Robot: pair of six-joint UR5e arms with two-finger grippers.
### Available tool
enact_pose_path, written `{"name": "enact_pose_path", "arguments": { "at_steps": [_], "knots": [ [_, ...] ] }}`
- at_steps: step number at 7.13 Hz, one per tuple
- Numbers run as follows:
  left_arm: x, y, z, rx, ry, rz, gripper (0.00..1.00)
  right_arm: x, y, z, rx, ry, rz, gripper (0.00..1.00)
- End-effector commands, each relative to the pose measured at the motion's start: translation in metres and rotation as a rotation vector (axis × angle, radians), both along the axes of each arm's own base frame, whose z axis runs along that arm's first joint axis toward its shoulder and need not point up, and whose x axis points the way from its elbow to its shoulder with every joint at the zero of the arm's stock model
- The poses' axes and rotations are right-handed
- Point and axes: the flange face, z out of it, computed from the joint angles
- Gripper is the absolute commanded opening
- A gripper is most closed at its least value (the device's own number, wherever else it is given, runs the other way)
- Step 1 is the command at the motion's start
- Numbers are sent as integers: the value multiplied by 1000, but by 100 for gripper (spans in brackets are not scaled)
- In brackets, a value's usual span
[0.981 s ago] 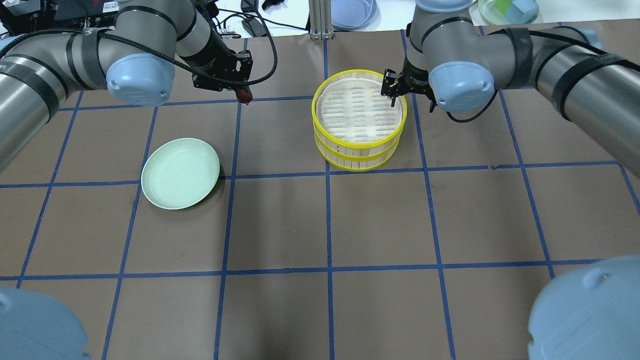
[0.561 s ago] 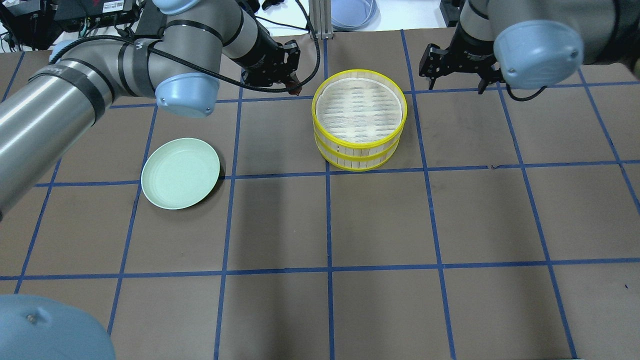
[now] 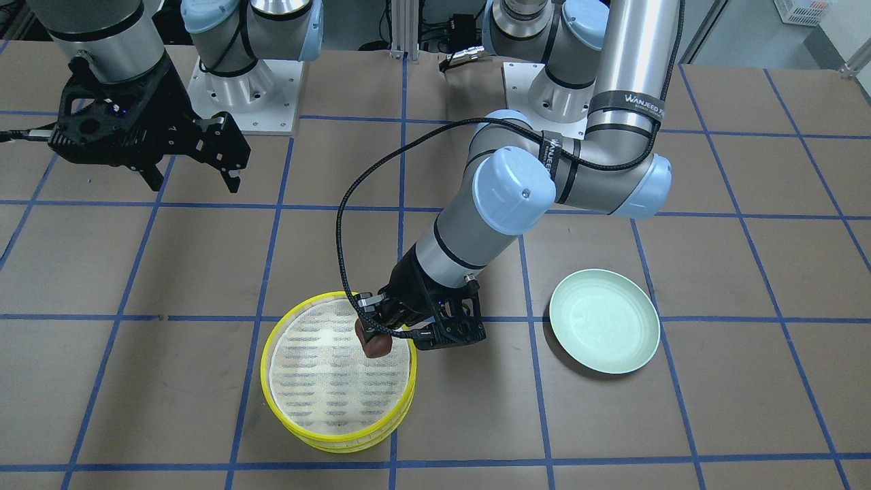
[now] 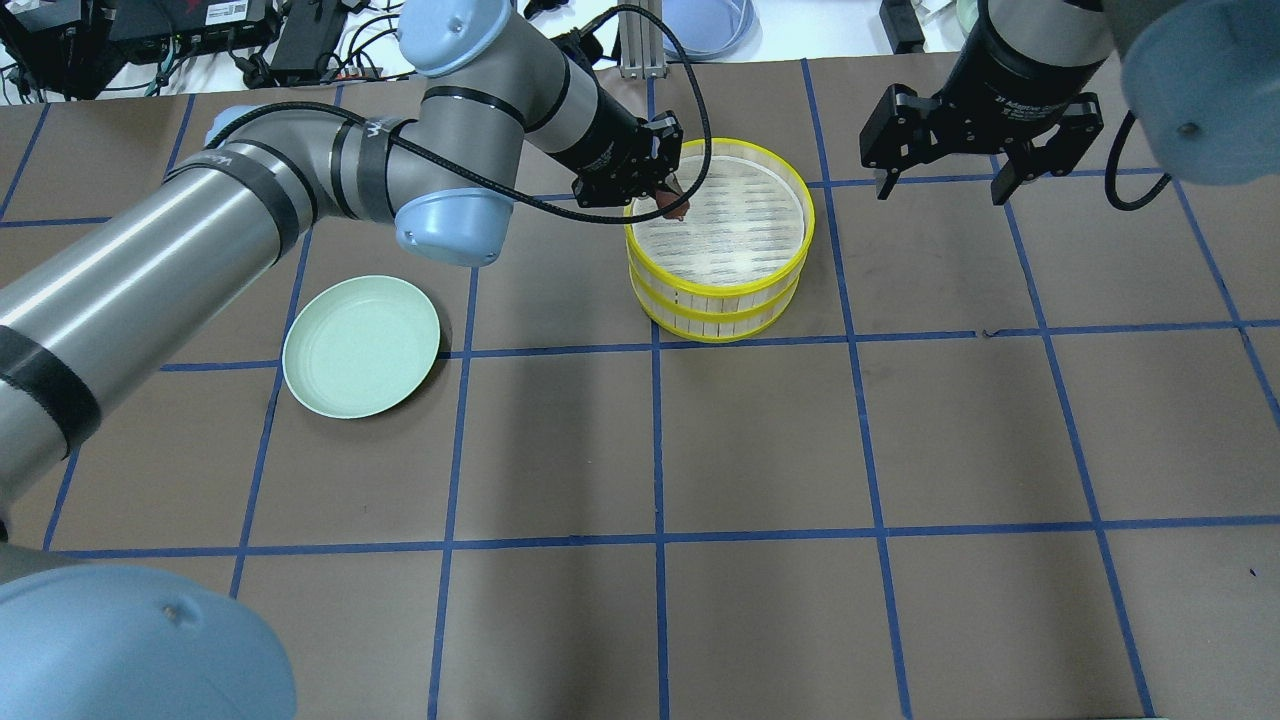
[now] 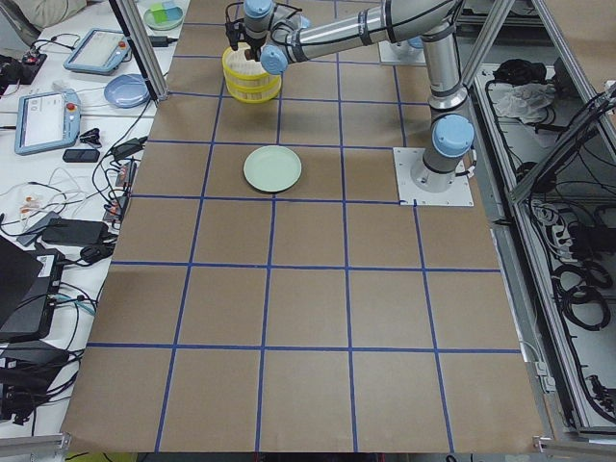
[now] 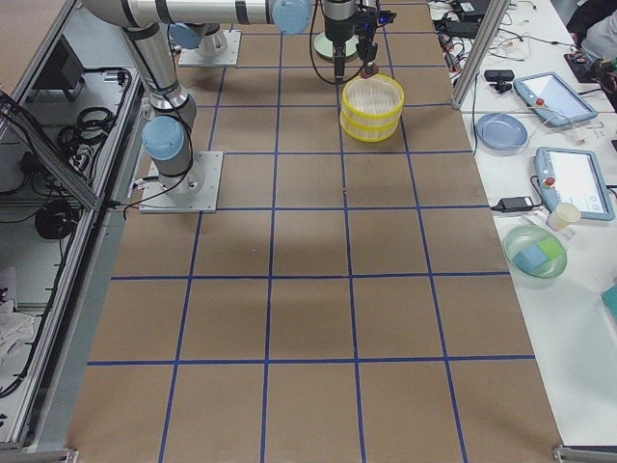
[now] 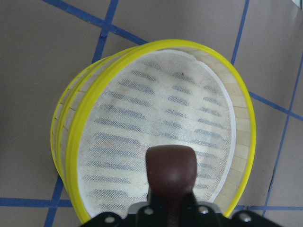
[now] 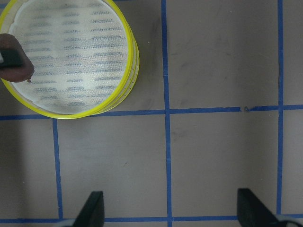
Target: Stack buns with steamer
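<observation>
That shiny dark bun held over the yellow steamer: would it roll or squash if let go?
The brown bun looks glossy, so probably slippery. It shows no squashing in the left gripper, so likely fairly firm. Being rounded, it might roll on the flat mesh of the steamer.

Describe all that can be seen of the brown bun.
The brown bun is a small, rounded, glossy lump, dark reddish-brown. The left fingers pinch it. It hangs over the upper tier of the steamer, just inside the yellow rim. It does not touch the white mesh.
</observation>
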Motion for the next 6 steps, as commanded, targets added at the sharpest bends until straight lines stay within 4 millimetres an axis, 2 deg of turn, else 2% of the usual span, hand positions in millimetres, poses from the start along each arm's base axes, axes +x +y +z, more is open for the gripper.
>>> {"name": "enact_pose_path", "arguments": {
  "at_steps": [1, 3, 6],
  "knots": [
    [-3, -1, -10, 13, -1, -4, 100, 1, -4, -5, 3, -4, 35, 100],
    [-3, -4, -8, 4, -5, -13, 100, 0, -10, -6, -24, 1, 105, 100],
    [0, -4, 1, -17, -17, -9, 100, 4, -5, -1, -22, -3, -2, 100]
  ]
}}
